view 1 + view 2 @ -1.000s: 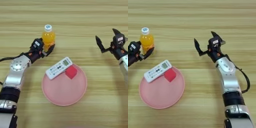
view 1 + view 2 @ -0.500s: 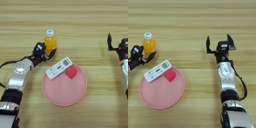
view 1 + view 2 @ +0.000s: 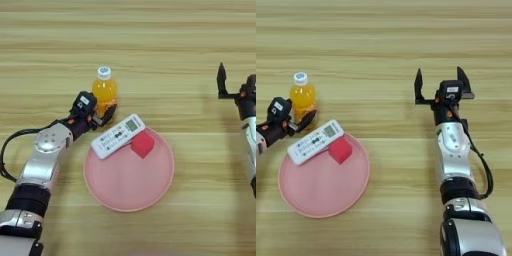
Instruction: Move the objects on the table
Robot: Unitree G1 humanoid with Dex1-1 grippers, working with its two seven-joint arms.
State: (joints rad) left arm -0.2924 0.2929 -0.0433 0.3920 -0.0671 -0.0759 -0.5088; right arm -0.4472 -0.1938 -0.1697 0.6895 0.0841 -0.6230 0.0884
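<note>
1. My left pincer [image 3: 102, 114] sits at the foot of the orange-drink bottle [image 3: 104, 90], which stands upright on the worktop [image 3: 150, 45] just behind the pink plate [image 3: 129, 195]. Can't tell whether its fingers are spread or pressed on the bottle.
2. Bottle: looks like small stiff plastic, part liquid, so light but tippy; smooth sides may slip. I'd pinch the body low to mid, not the white cap.
3. Remote control [image 3: 118, 136]: long, rigid, light. It lies slanted over the plate's back-left rim, one end overhanging the worktop. Best taken across the narrow width near the middle; flat and low, so an awkward pick.
4. In the way: red cube [image 3: 142, 144] touches or nearly touches the remote's right end; the plate rim tilts it.
5. My right pincer [image 3: 441, 86] is spread wide, empty, well apart to the right.
</note>
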